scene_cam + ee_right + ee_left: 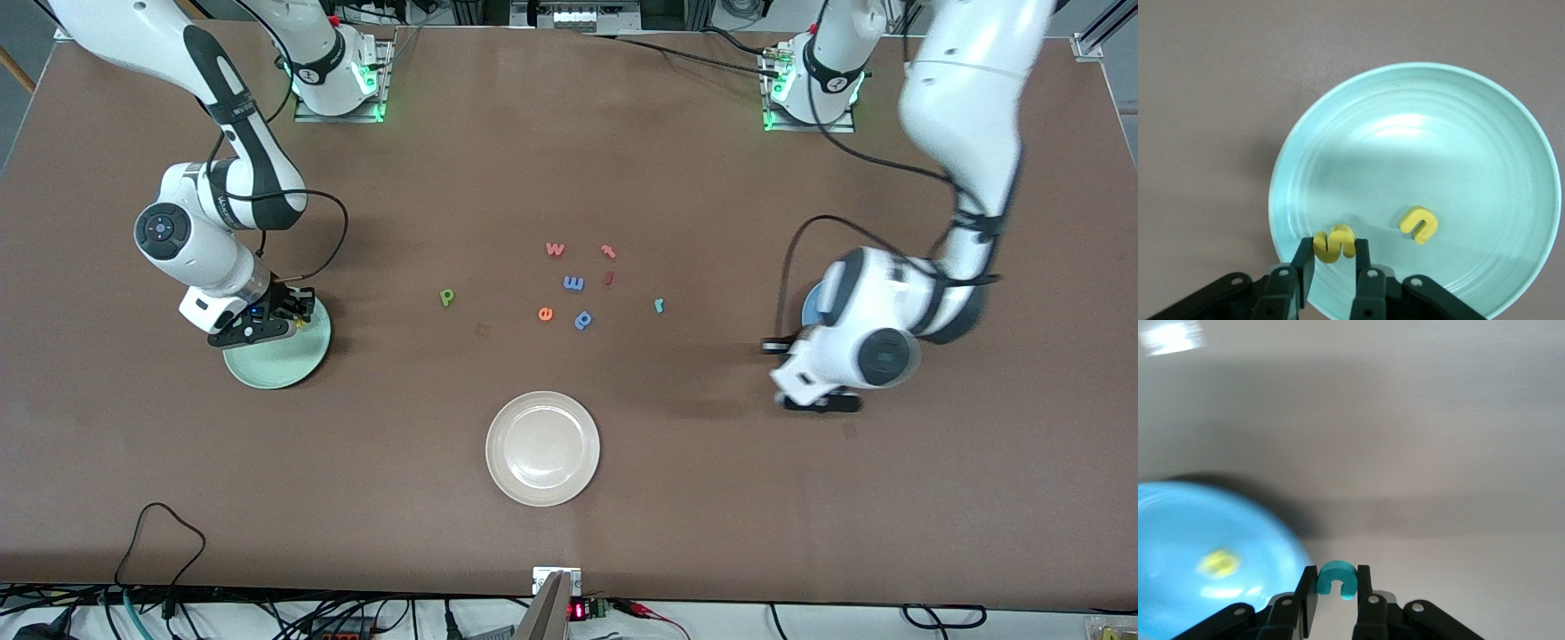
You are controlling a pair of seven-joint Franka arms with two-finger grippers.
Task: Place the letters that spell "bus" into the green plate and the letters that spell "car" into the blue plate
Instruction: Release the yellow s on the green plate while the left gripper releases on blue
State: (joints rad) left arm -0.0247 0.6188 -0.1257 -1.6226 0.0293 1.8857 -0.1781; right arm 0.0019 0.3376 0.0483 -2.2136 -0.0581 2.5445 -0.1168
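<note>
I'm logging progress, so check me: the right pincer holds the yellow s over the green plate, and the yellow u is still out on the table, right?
Not quite. The right pincer does hold the yellow s over the green plate, but the yellow u is not out on the table: it already lies in that plate, as the right wrist view shows.
</note>
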